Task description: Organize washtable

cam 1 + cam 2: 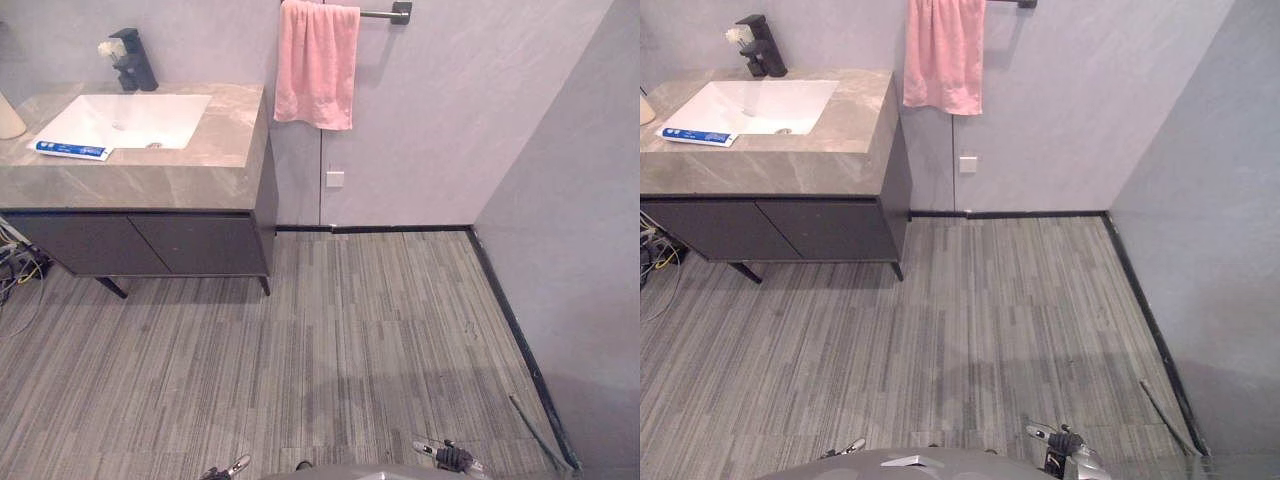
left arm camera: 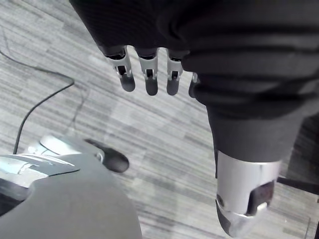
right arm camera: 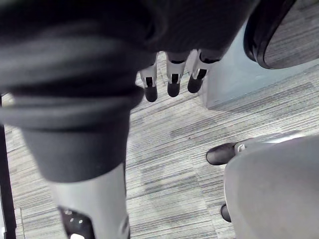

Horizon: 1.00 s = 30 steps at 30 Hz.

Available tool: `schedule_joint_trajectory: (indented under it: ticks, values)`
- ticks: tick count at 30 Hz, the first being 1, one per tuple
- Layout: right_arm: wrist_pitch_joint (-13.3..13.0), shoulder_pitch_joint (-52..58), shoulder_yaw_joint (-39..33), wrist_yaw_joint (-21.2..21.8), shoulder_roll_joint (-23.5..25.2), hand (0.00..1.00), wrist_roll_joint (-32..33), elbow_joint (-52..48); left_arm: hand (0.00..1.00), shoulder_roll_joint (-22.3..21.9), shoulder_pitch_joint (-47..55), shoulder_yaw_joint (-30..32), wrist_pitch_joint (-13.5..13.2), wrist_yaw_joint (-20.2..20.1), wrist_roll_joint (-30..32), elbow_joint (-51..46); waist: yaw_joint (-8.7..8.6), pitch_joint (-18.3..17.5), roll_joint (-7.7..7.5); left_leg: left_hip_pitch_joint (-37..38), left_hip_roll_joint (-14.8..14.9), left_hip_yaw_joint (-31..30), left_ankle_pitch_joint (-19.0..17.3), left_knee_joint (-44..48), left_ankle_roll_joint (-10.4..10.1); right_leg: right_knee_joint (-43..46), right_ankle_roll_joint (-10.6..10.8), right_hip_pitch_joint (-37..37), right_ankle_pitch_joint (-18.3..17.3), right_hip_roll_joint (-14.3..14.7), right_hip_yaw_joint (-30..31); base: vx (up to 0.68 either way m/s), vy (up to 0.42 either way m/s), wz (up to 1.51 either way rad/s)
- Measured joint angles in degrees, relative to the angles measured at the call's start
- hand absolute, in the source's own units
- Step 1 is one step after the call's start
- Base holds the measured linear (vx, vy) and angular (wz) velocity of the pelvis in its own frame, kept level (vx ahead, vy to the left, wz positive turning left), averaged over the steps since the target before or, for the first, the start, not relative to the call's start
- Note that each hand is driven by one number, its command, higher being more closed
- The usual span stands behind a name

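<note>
Grey striped floor [image 1: 380,320] lay under the robot, with plain grey walls [image 1: 450,120] around it. The left hand [image 2: 148,74] hung low over that floor, its fingers straight and loose, holding nothing. The right hand [image 3: 173,82] hung the same way on the other side, loose and empty too. Both hands were well apart from the grey stone counter [image 1: 190,175], which stood far off to the left on a dark cabinet [image 1: 150,245]. A white square sink [image 1: 130,118] sat in the counter, with a black tap [image 1: 133,58] behind it. A blue and white tube [image 1: 70,150] lay flat at the sink's front left corner. A pink towel [image 1: 317,65] hung from a rail [image 1: 385,13] on the wall just beside the counter.
</note>
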Motion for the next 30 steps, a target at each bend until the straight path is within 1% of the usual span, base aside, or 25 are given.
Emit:
schedule_joint_trajectory:
  ticks: [12,13,15,16,17,18,19,20,21,22,23,24,25,26,27,28,29,30]
  values:
    - [0.00,-0.27,-0.01,0.40,-0.02,0.00,0.00,0.06,0.00,0.49,0.00,0.08,-0.03,-0.24,-0.09,0.03,0.17,0.01,0.04,-0.44,-0.06,0.81,0.05,0.17,0.05,0.42,0.03,-0.86,0.03,-0.02,0.98,0.00,0.002,-0.03]
    - [0.00,-1.05,-0.03,0.56,-0.06,0.00,0.01,0.17,0.00,0.51,-0.08,0.13,-0.10,-0.38,-0.19,-0.03,0.20,0.21,0.05,-1.73,-0.17,1.15,-0.38,1.45,0.25,1.55,0.21,-2.23,-0.10,-0.03,1.45,-0.01,0.041,-0.15]
    - [0.00,-2.79,-0.46,0.70,-0.17,0.00,0.03,0.37,0.00,0.48,-0.60,0.28,-0.22,-0.45,-1.38,-0.18,0.03,1.37,0.16,-4.28,-0.82,1.15,-2.30,5.64,0.74,5.43,0.80,-4.29,-1.72,-0.39,1.53,-0.01,0.064,-0.04]
    - [0.02,-3.02,-0.67,0.74,-0.17,0.00,0.10,-0.01,0.00,0.01,-1.03,0.75,-0.27,-0.46,-2.08,-0.26,0.19,2.43,0.30,-5.20,-1.35,1.05,-3.91,8.79,1.26,9.92,1.39,-5.60,-4.00,-0.89,1.23,-0.02,0.095,0.18]
    - [0.04,-2.53,-0.60,0.79,0.05,0.00,0.15,-1.05,0.00,-0.21,-1.16,1.51,-0.30,-0.47,-2.35,-0.77,0.27,3.31,0.19,-5.55,-1.99,0.70,-6.63,11.55,1.54,16.24,2.36,-7.12,-6.85,-1.69,0.27,-0.03,0.101,0.23]
    - [0.00,-2.24,-0.36,0.85,0.21,0.00,0.17,-1.60,0.00,-0.50,-1.46,2.00,-0.31,-0.45,-2.34,-0.90,0.31,3.66,0.23,-6.17,-2.20,0.48,-8.04,13.05,2.38,20.89,2.64,-8.76,-7.78,-1.92,-0.11,-0.06,0.108,0.28]
    - [-0.03,-1.56,0.15,1.01,0.93,0.00,1.45,-3.59,0.00,-1.12,-2.33,2.56,-0.30,-0.48,-2.34,-0.93,0.69,4.73,0.50,-6.19,-2.45,-0.05,-9.42,15.28,3.01,33.13,2.02,-13.74,-8.40,-2.11,-0.20,-0.03,0.082,0.36]
    - [-0.05,-1.12,0.17,1.06,2.06,0.00,2.52,-5.37,0.00,-0.85,-2.33,2.87,-0.37,-0.50,-2.37,-1.10,0.56,5.34,-0.07,-5.95,-2.80,-0.23,-10.18,16.38,3.47,44.51,0.20,-18.72,-7.85,-2.84,-0.23,-0.01,0.062,0.40]
    - [-0.24,-1.17,0.26,0.98,2.13,0.00,2.78,-6.01,0.00,-0.77,-2.49,3.03,-0.40,-0.49,-2.39,-1.46,0.41,5.66,-0.35,-5.57,-2.74,-0.27,-10.57,16.84,3.66,49.11,0.26,-20.97,-7.84,-3.10,-0.15,0.09,-0.009,0.30]
    - [-0.41,-1.48,1.17,0.90,2.13,0.00,4.88,-6.34,0.00,-0.85,-2.34,3.52,-0.32,-0.46,-2.40,-1.97,0.62,6.01,-0.63,-4.45,-2.05,-0.06,-11.23,17.01,3.62,52.26,0.69,-24.16,-8.13,-3.91,-1.81,0.13,-0.041,0.03]
    - [-0.59,-1.62,1.26,0.90,2.26,0.00,5.39,-7.29,0.00,-1.11,-2.34,4.37,-0.17,-0.44,-2.39,-2.00,0.68,6.03,-0.61,-3.95,-1.10,0.39,-11.94,16.87,3.40,49.67,0.69,-26.39,-8.11,-5.13,-5.60,0.12,-0.056,-0.16]
    - [-0.74,-1.87,1.15,0.92,2.35,0.00,6.30,-7.44,0.00,-1.20,-2.36,4.60,-0.10,-0.43,-2.38,-1.99,0.65,6.14,-0.55,-3.87,-0.33,0.91,-12.40,16.85,3.26,46.59,0.86,-26.99,-7.98,-5.46,-7.59,0.09,-0.064,-0.39]
    - [-1.07,-2.17,0.23,0.94,2.72,0.00,6.85,-7.39,0.00,-1.22,-2.51,4.65,0.01,-0.42,-2.33,-1.99,0.57,6.15,-0.47,-3.50,1.05,1.59,-13.38,16.74,2.79,37.40,1.62,-27.10,-7.01,-5.51,-11.15,0.15,-0.111,-0.44]
    - [-1.21,-1.95,-1.61,0.92,3.45,0.00,6.85,-7.08,0.00,-1.18,-2.88,4.65,0.02,-0.43,-2.27,-2.02,0.49,6.18,-0.51,-2.39,1.90,1.73,-14.02,15.68,2.37,25.61,2.38,-25.90,-4.69,-4.62,-13.32,0.22,-0.138,-0.34]
    - [-1.20,-1.65,-2.62,0.92,3.76,0.00,6.85,-6.94,0.00,-1.13,-3.16,4.65,0.00,-0.43,-2.26,-2.03,0.26,6.19,-0.60,-1.71,2.03,1.53,-14.32,15.00,2.15,19.82,2.77,-25.16,-3.22,-4.48,-13.85,0.36,-0.212,-0.05]
    - [-1.08,-1.01,-4.50,0.82,3.93,0.00,6.85,-6.67,0.00,-1.05,-4.16,4.68,0.04,-0.45,-2.18,-1.95,0.12,6.49,-0.82,-0.15,1.96,0.95,-15.07,13.91,1.45,10.50,3.68,-23.72,-0.10,-4.76,-13.79,0.33,-0.205,0.13]
    - [-1.08,-0.75,-5.57,0.83,3.96,0.00,7.04,-6.35,0.00,-1.16,-4.66,4.68,0.05,-0.48,-2.16,-1.96,0.15,6.54,-0.83,0.36,1.93,0.56,-15.84,13.73,1.13,7.98,3.58,-23.45,0.95,-4.89,-13.52,0.49,-0.324,0.36]
    - [-1.07,-0.74,-7.36,0.86,3.97,0.00,8.17,-5.93,0.00,-1.75,-5.57,4.68,0.04,-0.53,-1.74,-2.04,-0.22,6.58,-0.70,1.47,2.46,-1.56,-18.54,14.58,0.70,7.60,2.91,-23.08,1.84,-5.12,-13.22,0.40,-0.292,0.45]
